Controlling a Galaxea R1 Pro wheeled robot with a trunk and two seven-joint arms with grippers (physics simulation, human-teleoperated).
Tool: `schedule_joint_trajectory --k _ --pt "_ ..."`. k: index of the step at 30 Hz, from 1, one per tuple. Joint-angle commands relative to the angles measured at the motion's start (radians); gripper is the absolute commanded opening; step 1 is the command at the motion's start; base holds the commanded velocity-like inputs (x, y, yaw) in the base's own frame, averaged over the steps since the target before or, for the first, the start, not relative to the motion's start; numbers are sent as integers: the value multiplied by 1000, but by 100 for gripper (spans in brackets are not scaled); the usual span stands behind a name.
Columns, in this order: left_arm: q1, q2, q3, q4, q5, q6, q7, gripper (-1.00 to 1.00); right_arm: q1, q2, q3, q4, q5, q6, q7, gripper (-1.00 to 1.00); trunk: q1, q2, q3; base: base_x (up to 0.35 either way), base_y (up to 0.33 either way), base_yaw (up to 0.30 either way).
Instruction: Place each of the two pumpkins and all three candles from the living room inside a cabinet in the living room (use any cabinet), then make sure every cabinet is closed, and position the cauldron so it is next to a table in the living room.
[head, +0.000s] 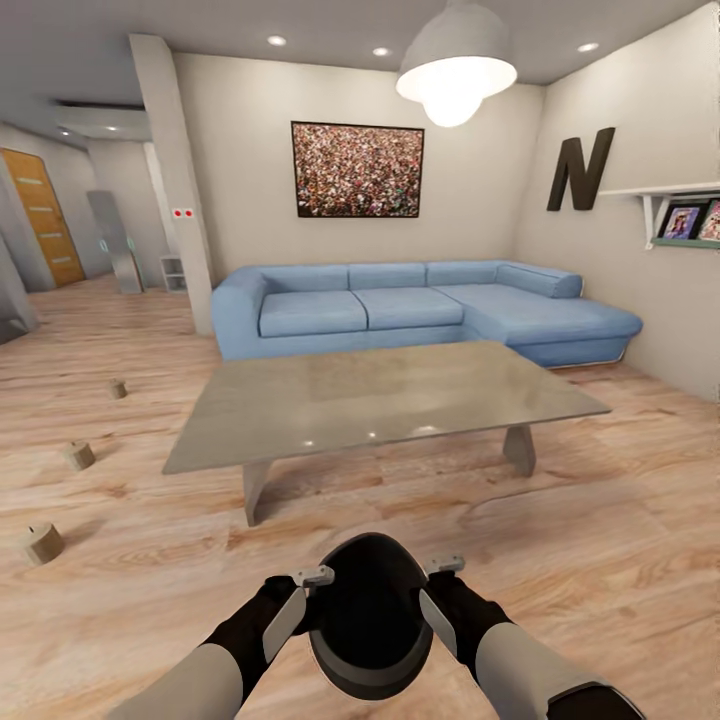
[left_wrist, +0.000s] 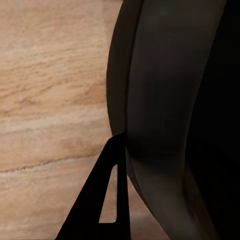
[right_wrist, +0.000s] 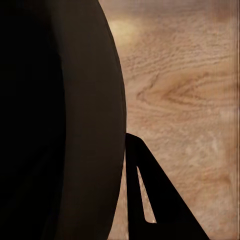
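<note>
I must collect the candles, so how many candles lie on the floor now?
3. All on the floor left of the table: one far, one middle, one near.

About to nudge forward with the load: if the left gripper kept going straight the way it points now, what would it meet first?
Probably the wooden plank floor: the left gripper, pressed against the round black cauldron, looks along its finger at bare boards. The low grey glossy coffee table stands farther ahead; depth is unclear.
</note>
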Motion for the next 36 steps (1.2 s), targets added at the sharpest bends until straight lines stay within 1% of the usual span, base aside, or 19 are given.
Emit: schedule_joint_trajectory --k 1,11,19,28,36 --pt "0 19 12 -1 -19 9 9 -100 -1 0 -5 -56 -10 -45 -5 -100 0 -1 -1 102 -289 0" --pt "0 19 12 -1 -17 9 9 -100 -1 0 -5 -56 -10 -45 -5 -100 0 -1 -1 106 -282 0" --pt "0 19 12 -1 -17 9 8 -100 -1 0 -5 -56 -10 -45 -5 -100 0 -1 -1 119 -208 0" --pt "0 19 12 -1 -16 9 7 -100 -1 0 -5 -54 -12 -46 -3 -100 0 -1 -1 122 -131 0" --pt "0 19 12 -1 -16 9 7 -100 -1 0 -5 -54 -11 -46 -3 -100 0 -1 -1 140 -23 0"
